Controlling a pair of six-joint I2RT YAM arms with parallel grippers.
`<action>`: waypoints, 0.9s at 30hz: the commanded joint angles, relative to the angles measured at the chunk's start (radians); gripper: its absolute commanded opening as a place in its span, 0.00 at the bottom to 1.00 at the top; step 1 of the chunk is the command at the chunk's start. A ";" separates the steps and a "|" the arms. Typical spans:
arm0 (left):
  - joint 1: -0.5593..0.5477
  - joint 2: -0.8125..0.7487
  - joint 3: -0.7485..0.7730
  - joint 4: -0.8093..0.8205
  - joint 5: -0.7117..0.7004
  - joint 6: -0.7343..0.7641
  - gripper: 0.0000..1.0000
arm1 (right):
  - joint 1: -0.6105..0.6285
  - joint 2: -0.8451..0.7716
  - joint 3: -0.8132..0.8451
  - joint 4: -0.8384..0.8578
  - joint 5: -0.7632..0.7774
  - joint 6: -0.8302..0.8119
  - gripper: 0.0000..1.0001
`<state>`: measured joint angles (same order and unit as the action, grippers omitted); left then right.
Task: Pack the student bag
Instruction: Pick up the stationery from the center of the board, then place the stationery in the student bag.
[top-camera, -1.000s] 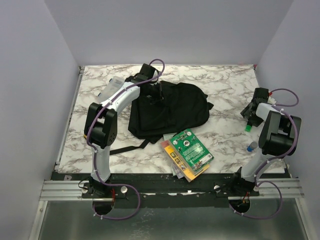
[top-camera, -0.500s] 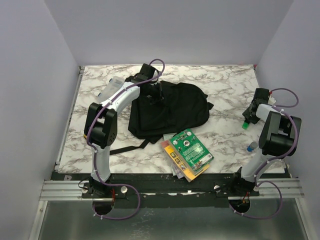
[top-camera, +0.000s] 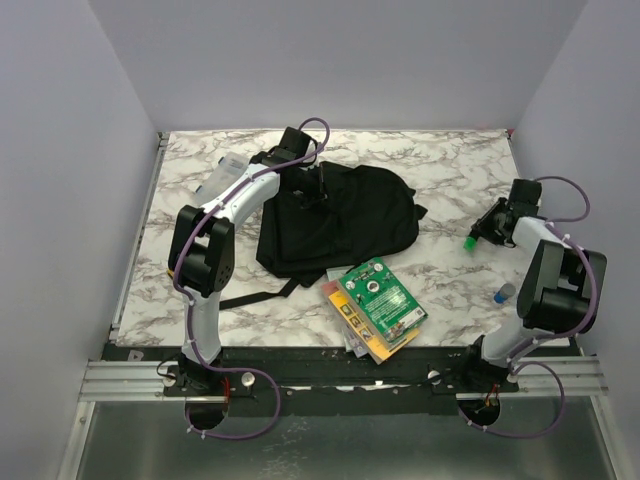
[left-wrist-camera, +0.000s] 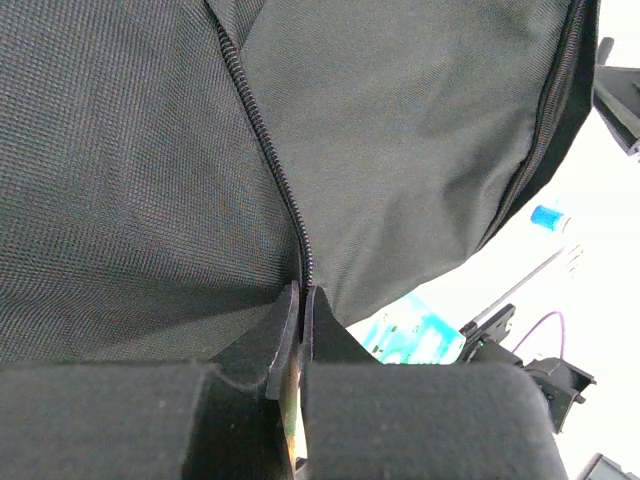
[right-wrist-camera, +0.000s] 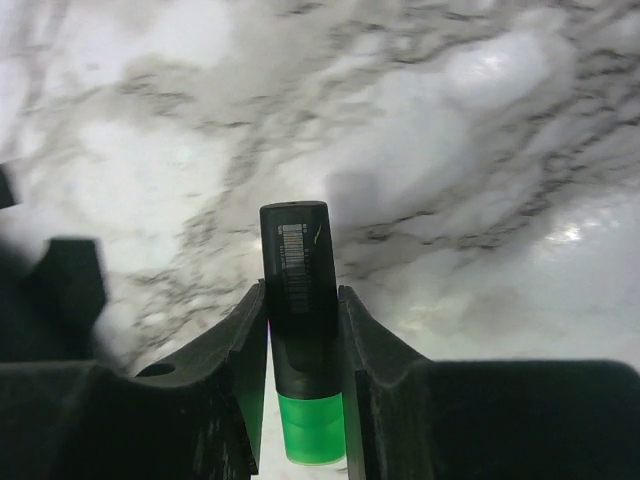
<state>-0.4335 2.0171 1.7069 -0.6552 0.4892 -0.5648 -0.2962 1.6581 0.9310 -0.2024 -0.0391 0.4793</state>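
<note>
The student bag (top-camera: 340, 220) lies flat in the middle of the table, black, with its straps trailing toward the near left. My left gripper (top-camera: 312, 194) sits on the bag's upper left part. In the left wrist view it (left-wrist-camera: 302, 296) is shut at the lower end of the bag's zipper (left-wrist-camera: 262, 140), pinching the zipper there. A black highlighter with a green cap (right-wrist-camera: 300, 290) stands between the fingers (right-wrist-camera: 232, 345) of my right gripper (right-wrist-camera: 302, 296), which is shut on it above the marble table. From above, the right gripper (top-camera: 487, 230) is right of the bag, with the green cap (top-camera: 468, 243) pointing left.
A stack of books with a green cover (top-camera: 378, 300) lies near the table's front edge, below the bag. A small blue-capped thing (top-camera: 505, 292) rests by the right arm. A white object (top-camera: 228, 168) lies at the back left. A black strap (top-camera: 250, 296) runs toward the left arm.
My right gripper has closed on the highlighter and carried it a little left and away from me, toward the bag. The left gripper and the bag have not moved.
</note>
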 joint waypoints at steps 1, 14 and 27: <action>-0.006 -0.009 0.029 -0.007 0.045 0.002 0.00 | 0.051 -0.100 -0.008 0.074 -0.181 0.003 0.01; 0.007 0.001 0.017 -0.027 -0.112 0.048 0.00 | 0.519 -0.125 0.043 0.293 -0.268 0.195 0.01; 0.003 -0.023 0.002 -0.032 -0.214 0.108 0.00 | 0.708 0.287 0.254 0.509 -0.559 0.284 0.01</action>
<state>-0.4313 2.0171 1.7069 -0.6640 0.3481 -0.5011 0.4068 1.8683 1.1099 0.2279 -0.4370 0.7395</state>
